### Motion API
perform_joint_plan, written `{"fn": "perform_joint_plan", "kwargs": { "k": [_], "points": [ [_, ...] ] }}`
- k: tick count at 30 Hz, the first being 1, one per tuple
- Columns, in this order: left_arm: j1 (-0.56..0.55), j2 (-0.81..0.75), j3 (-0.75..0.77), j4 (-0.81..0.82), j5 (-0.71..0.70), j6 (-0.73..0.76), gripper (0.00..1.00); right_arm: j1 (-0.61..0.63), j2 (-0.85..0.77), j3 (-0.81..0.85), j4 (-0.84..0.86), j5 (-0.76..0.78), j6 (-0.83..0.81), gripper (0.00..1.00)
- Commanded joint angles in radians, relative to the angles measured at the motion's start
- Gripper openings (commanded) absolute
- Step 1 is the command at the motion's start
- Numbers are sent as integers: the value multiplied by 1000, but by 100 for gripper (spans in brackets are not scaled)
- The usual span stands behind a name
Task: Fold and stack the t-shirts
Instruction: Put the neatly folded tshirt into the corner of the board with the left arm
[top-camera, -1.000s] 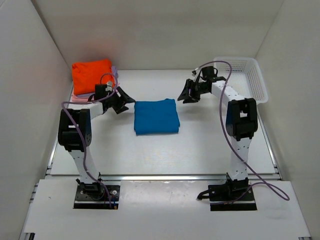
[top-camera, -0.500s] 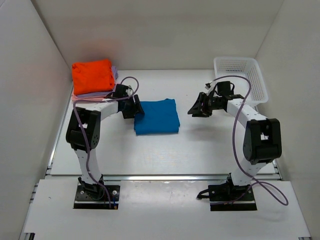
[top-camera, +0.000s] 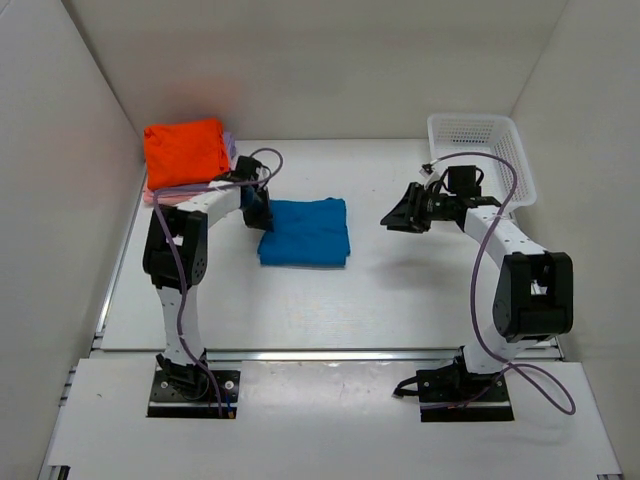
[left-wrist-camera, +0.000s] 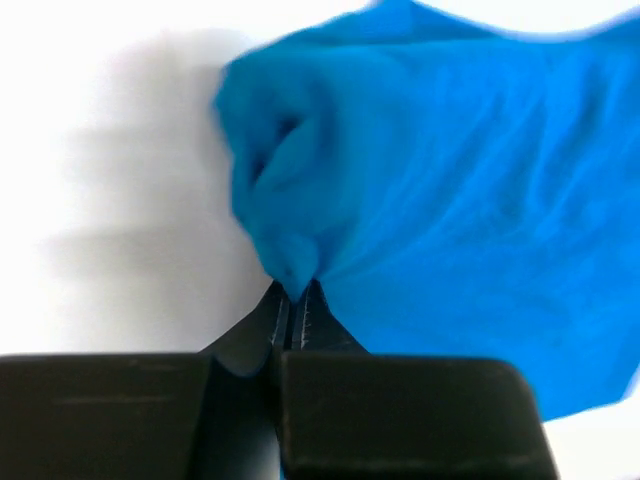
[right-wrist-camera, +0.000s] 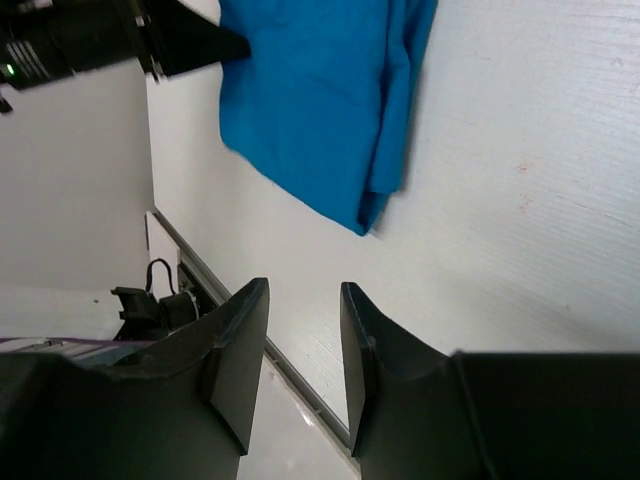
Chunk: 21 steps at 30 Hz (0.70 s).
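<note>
A folded bright blue t-shirt (top-camera: 306, 232) lies mid-table. My left gripper (top-camera: 258, 212) is shut on its left edge, and the cloth bunches up at the pinch (left-wrist-camera: 292, 278). An orange t-shirt (top-camera: 184, 150) tops a stack at the back left, with a lavender one (top-camera: 231, 146) and a pink one (top-camera: 150, 193) showing beneath it. To the right of the blue t-shirt, my right gripper (top-camera: 392, 218) hovers over bare table, apart from the cloth. Its fingers (right-wrist-camera: 240, 345) stand a little apart with nothing between them. The blue t-shirt (right-wrist-camera: 320, 95) shows ahead in the right wrist view.
A white mesh basket (top-camera: 482, 152) stands at the back right corner. White walls close in the table on the left, back and right. A metal rail (top-camera: 330, 352) runs along the table's near edge.
My left gripper moved in to the blue t-shirt's left edge and shut on it; the shirt has shifted slightly left. My right gripper swung to the right, away from the blue t-shirt, and narrowed.
</note>
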Motion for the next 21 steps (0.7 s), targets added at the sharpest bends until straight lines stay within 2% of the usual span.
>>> {"fn": "perform_joint_plan", "kwargs": {
  "k": [1, 6, 11, 13, 15, 18, 21],
  "points": [
    [48, 29, 210, -84, -57, 87, 0, 1, -49, 4, 21, -41, -12, 32],
    [90, 135, 596, -161, -88, 197, 0, 7, -87, -28, 34, -61, 21, 31],
    [166, 339, 1009, -312, -31, 206, 0, 20, -127, -96, 120, -84, 114, 30],
    [191, 419, 1167, -316, -25, 206, 0, 24, -135, -110, 177, -99, 166, 30],
    [215, 414, 1156, -243, 5, 194, 0, 32, -141, -117, 201, -101, 185, 30],
    [246, 347, 1032, -123, 24, 173, 0, 38, -132, -101, 199, -92, 189, 30],
    [303, 342, 1069, -128, 77, 134, 0, 38, -123, -94, 200, -84, 195, 30]
  ]
}}
